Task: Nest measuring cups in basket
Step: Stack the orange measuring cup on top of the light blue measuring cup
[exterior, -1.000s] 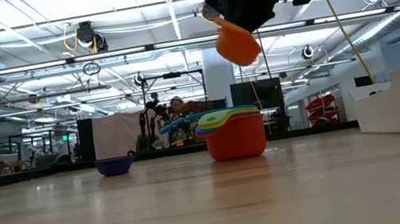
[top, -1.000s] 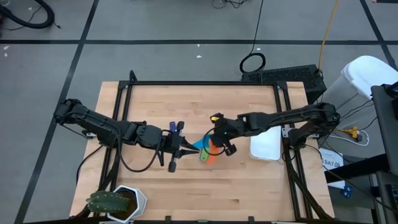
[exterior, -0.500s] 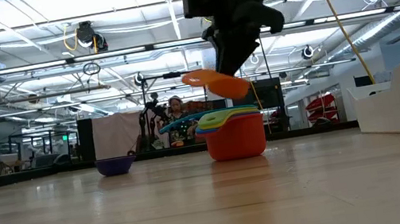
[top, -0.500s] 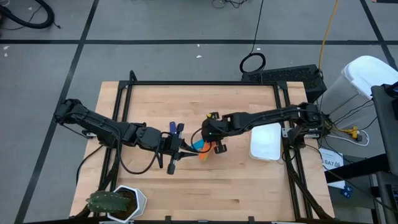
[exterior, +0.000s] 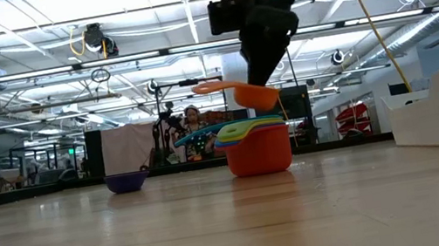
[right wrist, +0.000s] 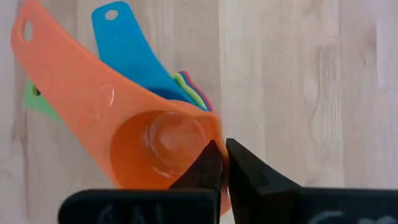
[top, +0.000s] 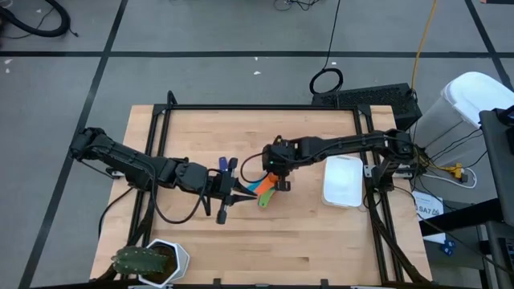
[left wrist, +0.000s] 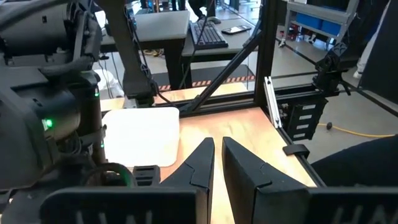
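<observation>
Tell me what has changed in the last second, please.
The right gripper, still shut on the orange cup, carried it down and toward the left arm, so it now hangs level just above the nested stack. The left gripper, purple cup and basket stayed put.

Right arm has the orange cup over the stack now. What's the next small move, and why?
Probably lower it a little, then release. The right gripper is shut on the rim of the orange cup, which hangs just above the stack of nested cups without touching it. The right wrist view shows it roughly over the stack's opening. The left gripper waits high above the table.
</observation>
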Action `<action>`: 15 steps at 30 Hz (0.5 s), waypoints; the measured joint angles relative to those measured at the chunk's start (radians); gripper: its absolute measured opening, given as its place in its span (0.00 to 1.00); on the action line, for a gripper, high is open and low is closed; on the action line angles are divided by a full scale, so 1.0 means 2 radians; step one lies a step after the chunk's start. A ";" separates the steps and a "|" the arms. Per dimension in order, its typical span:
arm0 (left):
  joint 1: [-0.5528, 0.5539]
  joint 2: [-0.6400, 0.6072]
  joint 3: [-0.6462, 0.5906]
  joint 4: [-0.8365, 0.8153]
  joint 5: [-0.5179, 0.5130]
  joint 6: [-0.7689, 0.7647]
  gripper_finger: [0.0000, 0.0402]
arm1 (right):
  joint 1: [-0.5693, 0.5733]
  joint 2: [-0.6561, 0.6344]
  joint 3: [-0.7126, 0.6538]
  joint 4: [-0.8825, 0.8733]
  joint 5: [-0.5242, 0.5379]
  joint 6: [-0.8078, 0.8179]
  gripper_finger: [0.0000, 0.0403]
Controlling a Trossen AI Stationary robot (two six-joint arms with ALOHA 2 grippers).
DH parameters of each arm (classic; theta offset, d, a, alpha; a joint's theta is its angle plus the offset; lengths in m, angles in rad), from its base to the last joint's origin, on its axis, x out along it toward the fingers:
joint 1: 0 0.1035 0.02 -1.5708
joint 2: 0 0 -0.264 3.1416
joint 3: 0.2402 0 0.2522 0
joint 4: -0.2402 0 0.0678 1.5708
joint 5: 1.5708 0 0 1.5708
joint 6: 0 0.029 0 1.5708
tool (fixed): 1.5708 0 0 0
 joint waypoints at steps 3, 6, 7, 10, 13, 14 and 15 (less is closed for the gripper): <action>0.000 0.000 0.000 0.004 0.000 -0.001 0.09 | 0.000 0.000 0.000 0.000 -0.014 0.020 0.00; 0.000 0.000 0.000 0.004 0.000 -0.001 0.09 | 0.000 0.007 0.000 0.009 -0.027 0.038 0.00; 0.000 0.000 0.000 0.004 0.000 -0.001 0.09 | 0.000 0.009 0.000 0.010 -0.026 0.040 0.00; 0.000 0.000 0.000 0.004 0.000 -0.001 0.09 | 0.000 0.018 0.000 0.017 -0.027 0.043 0.00; -0.001 0.000 0.000 0.004 0.000 -0.003 0.09 | 0.000 0.026 0.000 0.015 -0.027 0.044 0.00; -0.001 0.000 0.000 0.004 0.000 -0.003 0.09 | 0.000 0.028 0.000 0.016 -0.027 0.046 0.00; -0.001 0.000 0.000 0.003 0.000 -0.004 0.09 | 0.000 0.029 0.000 0.015 -0.027 0.047 0.00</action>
